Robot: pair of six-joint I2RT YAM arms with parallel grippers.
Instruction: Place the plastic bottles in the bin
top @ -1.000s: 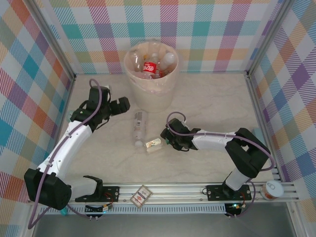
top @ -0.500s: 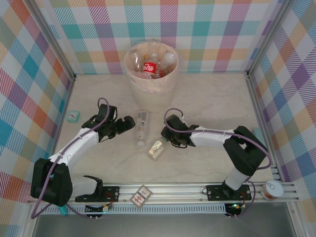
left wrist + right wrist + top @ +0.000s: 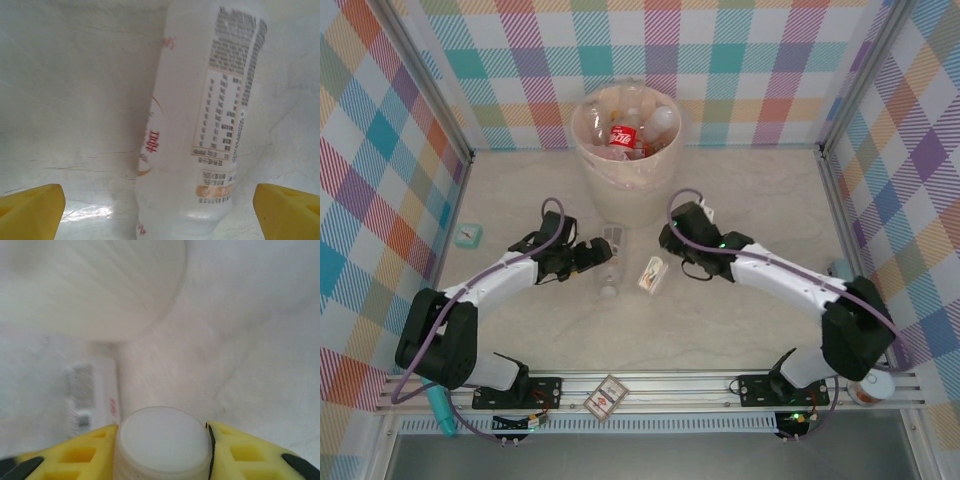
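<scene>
The bin [image 3: 620, 192] stands at the upper centre of the table [image 3: 760, 210], against the back wall, with several bottles [image 3: 623, 135] inside it. The left claw [image 3: 601, 253] sits low at centre left, its yellow fingers [image 3: 30, 207] spread wide on either side of a long bottle [image 3: 608, 278], which lies flat on the table just below the bin. The right claw [image 3: 663, 256] is at frame centre, closed on a small bottle [image 3: 652, 275]. In the right wrist view, its white cap [image 3: 162, 437] is clamped between the yellow fingers [image 3: 80, 455].
</scene>
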